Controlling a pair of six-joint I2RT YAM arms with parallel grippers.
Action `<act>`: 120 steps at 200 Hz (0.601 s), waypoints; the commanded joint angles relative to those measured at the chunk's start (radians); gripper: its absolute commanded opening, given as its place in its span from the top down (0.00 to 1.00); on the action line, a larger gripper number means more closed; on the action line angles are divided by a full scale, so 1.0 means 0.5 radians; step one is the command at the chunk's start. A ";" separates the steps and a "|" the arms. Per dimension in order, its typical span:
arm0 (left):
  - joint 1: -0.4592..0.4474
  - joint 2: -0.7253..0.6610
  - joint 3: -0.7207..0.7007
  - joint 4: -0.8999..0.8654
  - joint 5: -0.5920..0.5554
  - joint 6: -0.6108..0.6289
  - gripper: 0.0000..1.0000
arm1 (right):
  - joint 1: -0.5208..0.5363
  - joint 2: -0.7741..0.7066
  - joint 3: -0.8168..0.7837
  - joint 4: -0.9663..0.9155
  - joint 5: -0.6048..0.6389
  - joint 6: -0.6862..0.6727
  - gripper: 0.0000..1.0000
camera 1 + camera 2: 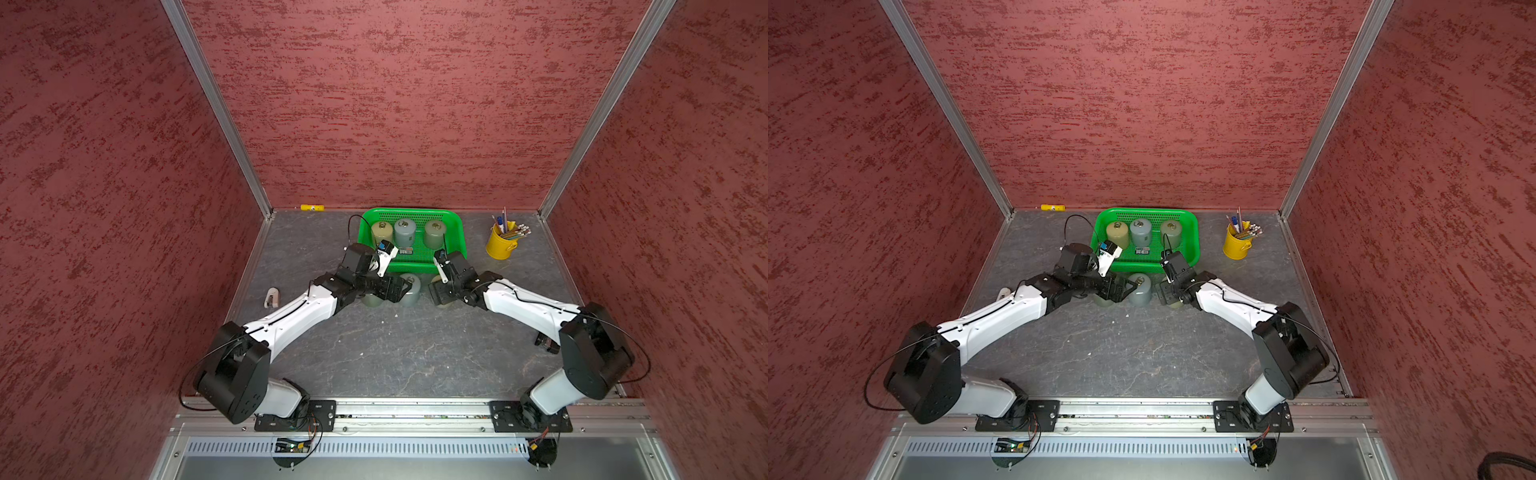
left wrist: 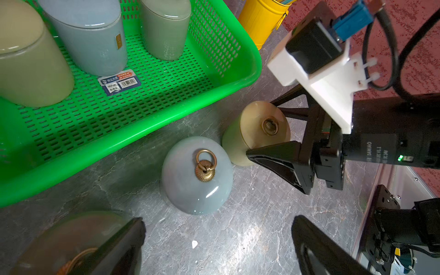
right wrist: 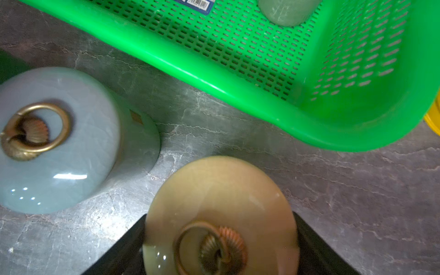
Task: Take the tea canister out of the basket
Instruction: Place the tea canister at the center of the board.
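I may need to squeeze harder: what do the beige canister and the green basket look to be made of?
Beige canister, held in the right tool: probably glazed ceramic, glossy with sharp highlights; its ring knob looks like brass. Basket: moulded plastic, shiny, with perforated walls and floor.

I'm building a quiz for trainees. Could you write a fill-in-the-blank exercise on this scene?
1. The basket holds ___ canisters.
2. The right gripper is shut on a canister that is ___ the basket.
3. The left gripper is ___.
4. The pencils stand in a ___ bucket.

Missing words: three; outside; open; yellow.
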 commanded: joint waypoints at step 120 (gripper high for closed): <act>-0.023 -0.006 0.016 0.053 -0.073 0.029 0.00 | 0.009 0.045 0.069 0.163 0.023 0.079 0.68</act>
